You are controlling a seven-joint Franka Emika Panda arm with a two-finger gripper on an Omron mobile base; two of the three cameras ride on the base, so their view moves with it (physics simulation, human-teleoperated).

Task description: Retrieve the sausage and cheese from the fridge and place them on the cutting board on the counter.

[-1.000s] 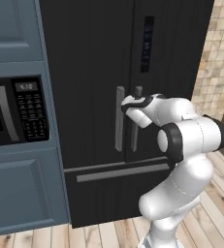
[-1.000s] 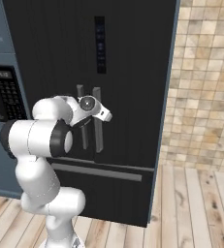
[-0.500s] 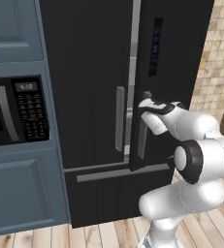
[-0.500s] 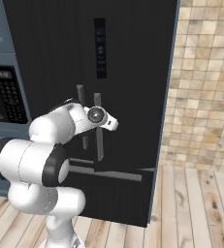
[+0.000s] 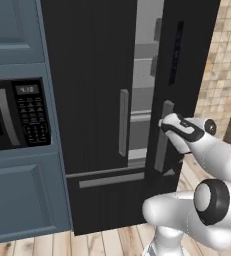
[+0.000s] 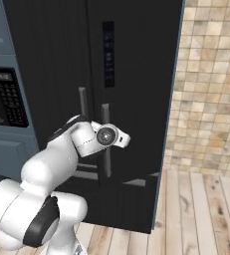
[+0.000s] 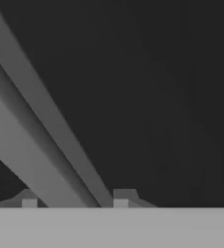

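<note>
The fridge (image 5: 97,75) is tall, flat and matte black. It has two upper doors and a lower drawer (image 5: 107,195) with one long horizontal grey bar. The right door (image 5: 182,60) stands ajar, and the gap shows pale grey inner shelves (image 5: 143,100), smooth and boxy. Each upper door has one straight grey vertical bar handle, two in all: the left handle (image 5: 123,122) and the right handle (image 5: 162,137). A narrow dark display strip (image 6: 108,54) runs down the right door; nothing on it can be read.

The gripper (image 5: 163,126) is at the right handle, on a glossy white hand with dark trim. In the hand view the grey handle bar (image 7: 40,145) crosses diagonally between the two finger tips (image 7: 124,197), which stand on either side of it. From these views I cannot tell whether they clamp the bar or merely straddle it.

Left of the fridge, slate-blue panelled cabinets (image 5: 22,200) frame one black built-in microwave (image 5: 17,115). It has a keypad of small white-marked buttons and a little display, all too small to read. To the right is a wall (image 6: 211,89) of square beige and tan tiles. The floor (image 6: 196,214) is light wood planks with visible grain.
</note>
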